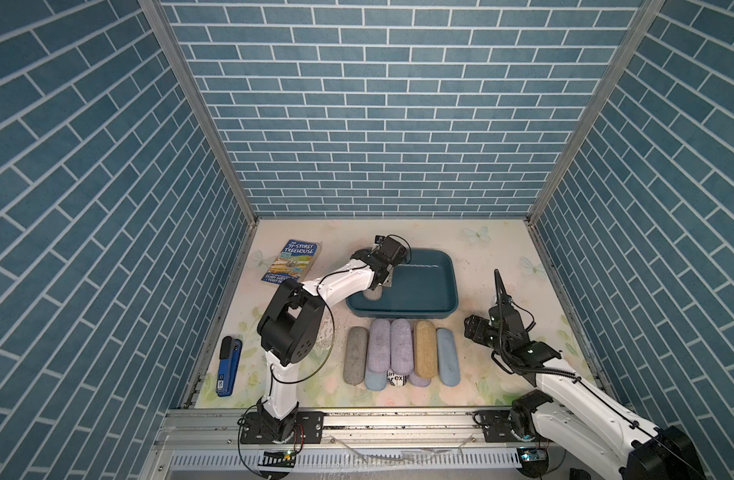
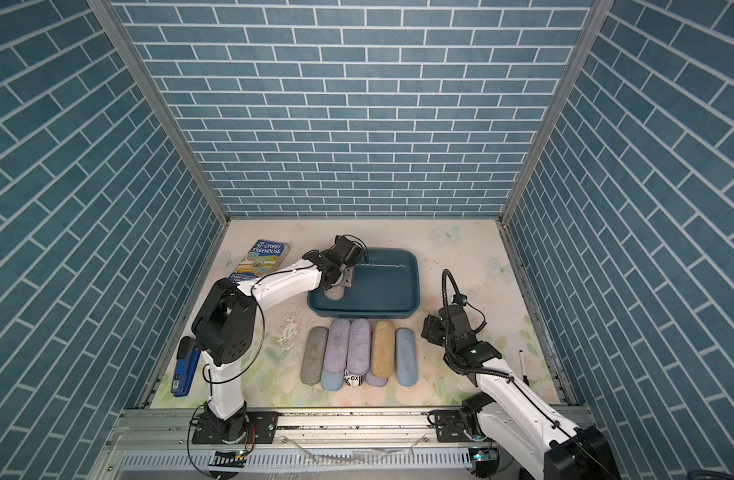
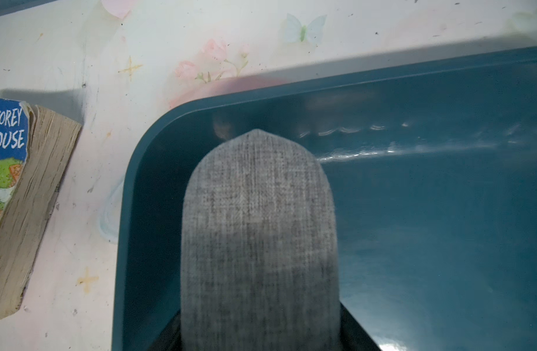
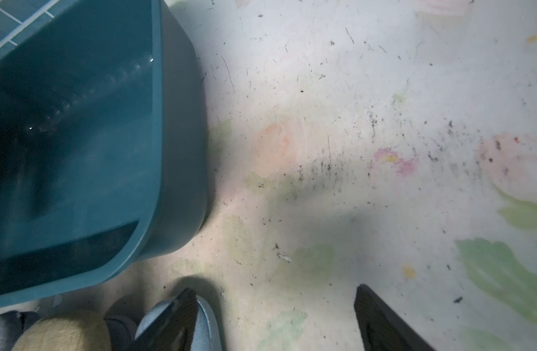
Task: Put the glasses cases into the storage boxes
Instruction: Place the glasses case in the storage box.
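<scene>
Our left gripper is spread wide around a grey fabric-covered glasses case, which sticks out lengthwise beyond the jaws. The case sits inside the left end of the shallow dark teal plastic tub. Its rounded end points at the far wall and it is close beside the left wall, though we see no contact. We cannot tell whether its underside rests on the tub floor. The rest of the tub looks bare.

We judge this to be the placing step for the first case. The next move calls for lowering until the case lies flat, opening the jaws, and lifting straight up so the fingers do not drag it.

Our right gripper hovers with its jaws apart and nothing between them, over the pale floral-printed surface near the tub's near right corner. It is just beside a light blue oblong case.

That case ends a row lying just in front of the tub:
- a second grey case
- two lavender cases
- a tan case
- three more peeking out beneath, one a black-and-white newspaper-print case

A blue paperback book and a blue-and-black stapler lie well off to the left, outside the job.
</scene>
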`<action>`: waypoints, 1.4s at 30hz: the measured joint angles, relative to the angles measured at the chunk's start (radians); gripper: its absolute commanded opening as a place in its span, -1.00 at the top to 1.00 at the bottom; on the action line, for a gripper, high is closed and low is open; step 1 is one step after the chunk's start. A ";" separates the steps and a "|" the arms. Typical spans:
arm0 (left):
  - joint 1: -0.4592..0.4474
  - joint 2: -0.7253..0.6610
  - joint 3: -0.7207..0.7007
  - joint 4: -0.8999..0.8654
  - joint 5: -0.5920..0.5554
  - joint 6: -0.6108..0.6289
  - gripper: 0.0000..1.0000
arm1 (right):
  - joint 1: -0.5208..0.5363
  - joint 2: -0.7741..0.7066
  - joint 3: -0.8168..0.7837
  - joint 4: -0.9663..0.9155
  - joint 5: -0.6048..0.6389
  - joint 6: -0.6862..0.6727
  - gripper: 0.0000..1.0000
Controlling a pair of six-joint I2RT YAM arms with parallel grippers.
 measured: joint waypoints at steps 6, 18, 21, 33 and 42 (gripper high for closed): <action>0.015 0.047 0.011 -0.019 -0.025 0.000 -0.28 | 0.000 0.015 -0.006 0.004 0.003 0.000 -0.64; 0.025 0.061 0.014 -0.047 -0.062 -0.005 -0.31 | 0.000 -0.001 -0.007 0.007 0.003 0.001 -0.64; 0.030 0.061 0.014 -0.054 -0.070 -0.011 -0.35 | 0.000 -0.022 -0.007 0.004 0.006 0.001 -0.63; 0.042 0.076 0.020 -0.068 -0.078 -0.032 -0.54 | 0.000 -0.034 -0.034 -0.008 0.009 0.008 -0.63; 0.043 0.060 0.023 -0.067 -0.058 -0.032 -0.60 | 0.000 -0.033 -0.034 -0.008 0.010 0.008 -0.64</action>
